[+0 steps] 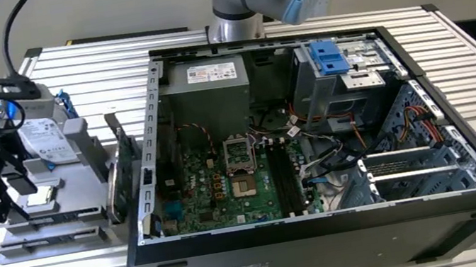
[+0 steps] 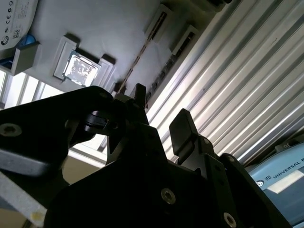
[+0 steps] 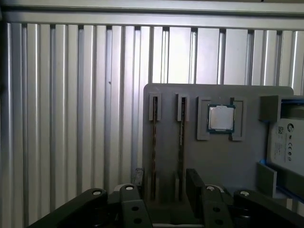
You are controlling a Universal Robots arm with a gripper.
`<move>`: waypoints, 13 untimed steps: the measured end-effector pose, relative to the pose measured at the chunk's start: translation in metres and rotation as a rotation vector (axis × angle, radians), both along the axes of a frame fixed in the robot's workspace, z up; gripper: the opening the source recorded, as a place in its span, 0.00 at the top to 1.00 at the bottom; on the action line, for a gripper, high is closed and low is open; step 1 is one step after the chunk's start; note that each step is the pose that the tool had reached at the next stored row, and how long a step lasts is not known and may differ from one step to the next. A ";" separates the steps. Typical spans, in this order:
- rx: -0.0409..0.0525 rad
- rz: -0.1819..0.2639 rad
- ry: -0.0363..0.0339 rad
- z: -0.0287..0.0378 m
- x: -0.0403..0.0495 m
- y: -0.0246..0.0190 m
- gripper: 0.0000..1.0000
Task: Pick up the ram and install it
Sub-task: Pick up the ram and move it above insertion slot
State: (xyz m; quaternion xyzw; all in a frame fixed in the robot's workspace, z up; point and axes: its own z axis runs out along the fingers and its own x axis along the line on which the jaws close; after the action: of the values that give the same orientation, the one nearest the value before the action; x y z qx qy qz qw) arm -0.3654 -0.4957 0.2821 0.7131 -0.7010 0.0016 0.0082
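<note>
First wrist view: the gripper (image 3: 166, 173) sits closest to the lens. Its two black fingers (image 3: 194, 178) are spread apart and hold nothing.
Slot ahead: just beyond the fingertips, the ram (image 3: 181, 137) stands on its thin edge in a narrow slot of the grey tray (image 3: 223, 171). It is not touching the fingers.
Long axis: the stick runs straight away from the gripper. One finger lies to each side of that line, so by my reckoning the open gap is set across the stick's thin faces.
Neighbouring slot: a second stick (image 3: 154, 142) stands on edge just beside the first and parallel to it. Both lines fall within the spread of the fingers, and I cannot tell which one the gap is centred on.
Further along the tray: a square silver processor chip (image 3: 221, 118) lies flat in its pocket. A hard drive (image 3: 287, 142) in a blue frame sits beyond it.
Arm pose: in the exterior view the wrist hangs over the tray at the exterior view's left, with the gripper pointing down at it.
Far side: an open computer case (image 1: 329, 223) stands next to the tray toward the exterior view's right, with its green motherboard (image 1: 219, 194) exposed.
</note>
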 end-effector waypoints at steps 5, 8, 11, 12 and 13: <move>-0.0001 0.000 0.0000 -0.0032 0.0000 -0.0003 0.00; -0.0002 0.000 0.0001 -0.0052 0.0000 -0.0007 0.00; -0.0001 0.000 0.0000 -0.0070 0.0000 -0.0015 0.00; 0.0000 0.000 -0.0001 -0.0076 0.0000 -0.0019 0.00; -0.0001 0.001 0.0001 -0.0079 0.0000 -0.0024 0.00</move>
State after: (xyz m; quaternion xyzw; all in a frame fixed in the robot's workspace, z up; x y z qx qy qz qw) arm -0.3654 -0.4981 0.2742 0.7133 -0.7008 0.0016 0.0083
